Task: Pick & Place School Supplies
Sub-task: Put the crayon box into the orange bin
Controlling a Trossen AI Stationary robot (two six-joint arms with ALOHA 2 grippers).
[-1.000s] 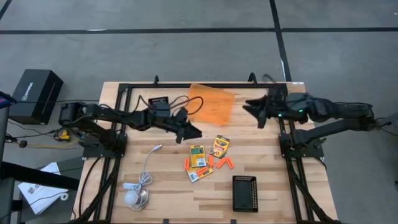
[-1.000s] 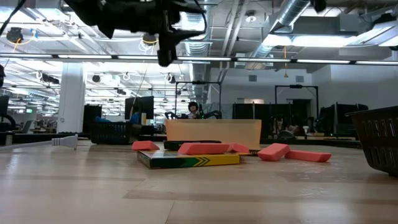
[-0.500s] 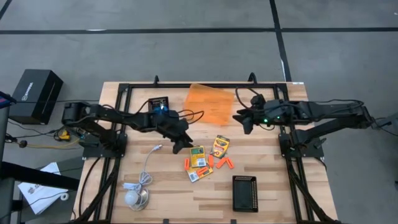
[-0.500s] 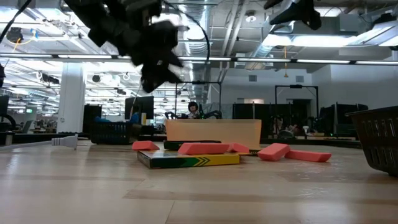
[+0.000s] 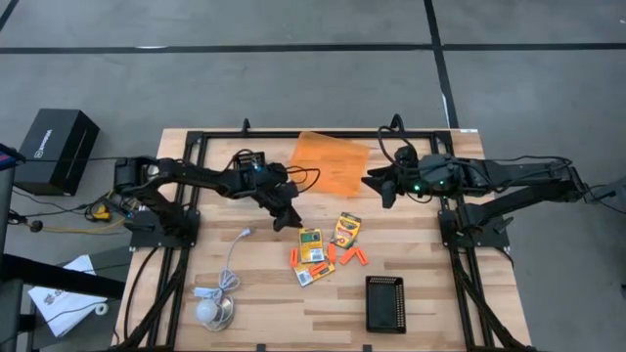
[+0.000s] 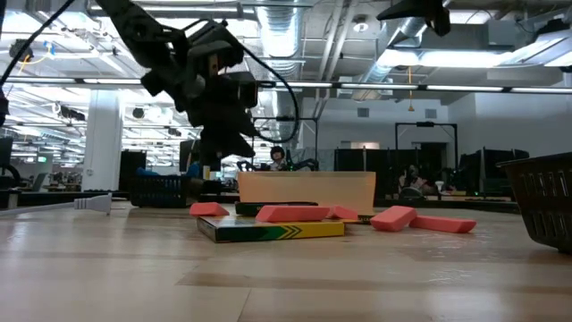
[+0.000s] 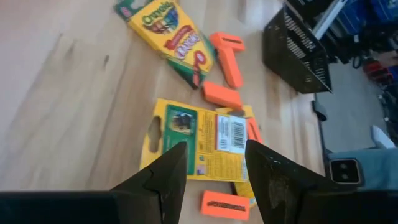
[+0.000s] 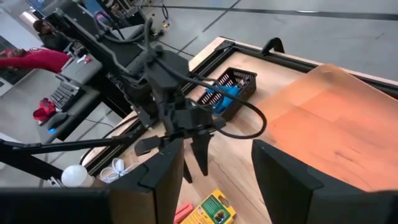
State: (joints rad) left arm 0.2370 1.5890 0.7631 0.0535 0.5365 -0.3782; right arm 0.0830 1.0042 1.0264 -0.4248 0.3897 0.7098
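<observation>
Two yellow-and-green crayon boxes [image 5: 310, 244] [image 5: 346, 228] lie flat at the table's middle, and a third small one [image 5: 311, 276] lies nearer the front. Several short orange sticks [image 5: 352, 259] are scattered around them. My left gripper [image 5: 287, 221] hangs open just left of the boxes, slanting down. In the left wrist view its fingers [image 7: 214, 149] frame a crayon box [image 7: 199, 146] lying back side up, without touching it. My right gripper [image 5: 376, 188] stands open, high over the far middle. A blue thing [image 8: 227, 93] lies in a small black basket [image 5: 249, 159].
An orange sheet [image 5: 333, 162] lies flat at the far middle. A black tray [image 5: 384, 303] stands near the front right. A white cable with a round puck [image 5: 213, 309] lies at the front left. A dark frame [image 5: 196, 142] runs along the table's far and side edges.
My left gripper has sunk toward the table and tipped its fingers downward, ending beside the crayon boxes. My right gripper has moved toward the table's left, out over the edge of the orange sheet. The supplies lie as they did.
</observation>
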